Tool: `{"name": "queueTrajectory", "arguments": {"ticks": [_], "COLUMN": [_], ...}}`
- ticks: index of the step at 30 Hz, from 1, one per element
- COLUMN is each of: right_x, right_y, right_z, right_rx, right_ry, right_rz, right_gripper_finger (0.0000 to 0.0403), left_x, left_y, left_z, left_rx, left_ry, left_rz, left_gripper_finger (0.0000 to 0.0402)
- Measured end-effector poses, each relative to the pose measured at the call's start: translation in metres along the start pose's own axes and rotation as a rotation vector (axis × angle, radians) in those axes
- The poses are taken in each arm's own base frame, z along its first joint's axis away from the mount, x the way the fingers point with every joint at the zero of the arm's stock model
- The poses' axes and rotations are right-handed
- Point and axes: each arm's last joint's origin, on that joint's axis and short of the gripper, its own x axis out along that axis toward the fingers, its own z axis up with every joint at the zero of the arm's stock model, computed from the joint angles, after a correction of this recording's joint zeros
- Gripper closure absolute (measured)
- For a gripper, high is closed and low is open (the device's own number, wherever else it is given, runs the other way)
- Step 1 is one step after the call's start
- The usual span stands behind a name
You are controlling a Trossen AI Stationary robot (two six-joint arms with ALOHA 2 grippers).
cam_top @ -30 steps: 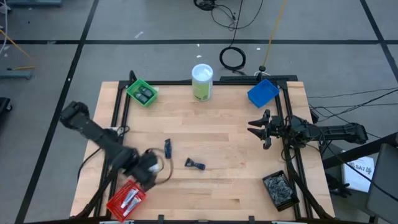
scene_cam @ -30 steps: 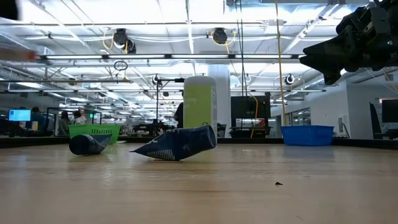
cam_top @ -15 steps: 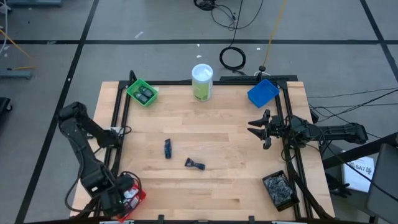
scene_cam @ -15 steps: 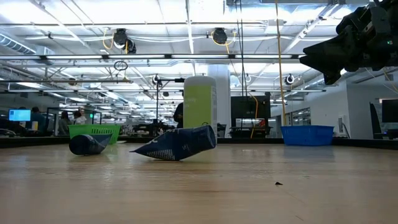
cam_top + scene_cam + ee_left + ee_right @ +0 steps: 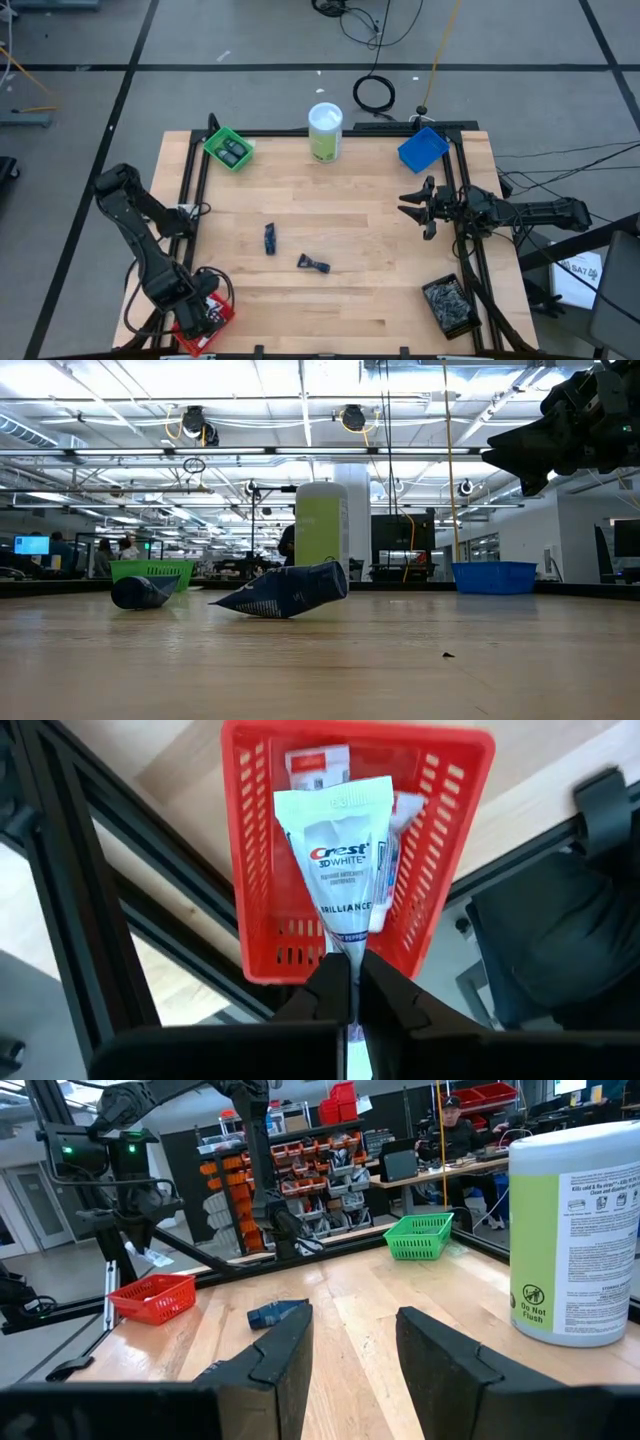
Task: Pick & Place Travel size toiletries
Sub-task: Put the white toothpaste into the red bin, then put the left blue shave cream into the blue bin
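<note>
My left gripper [image 5: 203, 316] is at the table's near left corner, above the red bin [image 5: 222, 318]. It is shut on a white-and-blue toothpaste tube [image 5: 335, 860]. The red bin [image 5: 455, 840] holds other white tubes. Two dark blue tubes [image 5: 270, 238] [image 5: 314, 264] lie flat on the wooden table; they also show in the low view [image 5: 140, 592] [image 5: 285, 592]. My right gripper [image 5: 412, 205] hovers open and empty above the table's right side, fingers pointing toward the left edge. My left gripper pinches the tube's narrow end [image 5: 346, 938] between its two fingers [image 5: 327, 982]. The fingers come from above, pointing down. The tube hangs below them, its wide flat end [image 5: 330, 798] lowest, over the red bin. Whether it touches the bin's contents, I cannot tell.
A green bin [image 5: 230, 150] with dark items stands at the far left, and a tall white-and-green canister [image 5: 325, 130] at the far middle. A blue bin [image 5: 422, 148] is at the far right, and a dark bin [image 5: 450, 305] with several small items at the near right.
My left gripper has gone from beside the two dark tubes toward the table's near left corner and now stands over the red bin. The right arm and the tubes on the table have kept still.
</note>
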Motion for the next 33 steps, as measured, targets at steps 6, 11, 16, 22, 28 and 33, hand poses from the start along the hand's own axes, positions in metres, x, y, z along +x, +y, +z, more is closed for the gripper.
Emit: {"name": "queueTrajectory", "arguments": {"ticks": [6, 11, 16, 22, 28, 33], "right_x": [0.000, 0.000, 0.000, 0.000, 0.000, 0.000], "right_y": [0.000, 0.000, 0.000, 0.000, 0.000, 0.000], "right_z": [0.000, 0.000, 0.000, 0.000, 0.000, 0.000], "right_rx": [0.000, 0.000, 0.000, 0.000, 0.000, 0.000], "right_ry": [0.000, 0.000, 0.001, 0.004, 0.004, 0.004], "right_rz": [0.000, 0.000, 0.001, 0.002, 0.002, 0.001], "right_gripper_finger": [0.0268, 0.0268, 0.0268, 0.0268, 0.0268, 0.0268], "left_x": [0.000, 0.000, 0.000, 0.000, 0.000, -0.004], "left_y": [0.000, 0.000, 0.000, 0.000, 0.000, -0.003], "left_z": [-0.001, -0.001, -0.001, -0.001, 0.001, 0.016], "left_rx": [0.003, 0.025, 0.023, 0.015, 0.033, 0.086], "left_ry": [0.025, 0.028, 0.031, 0.025, -0.032, -0.125], "left_rz": [0.001, 0.002, 0.005, 0.009, -0.011, -0.024], "left_gripper_finger": [0.0392, 0.0391, 0.0378, 0.0338, 0.0308, 0.0300]}}
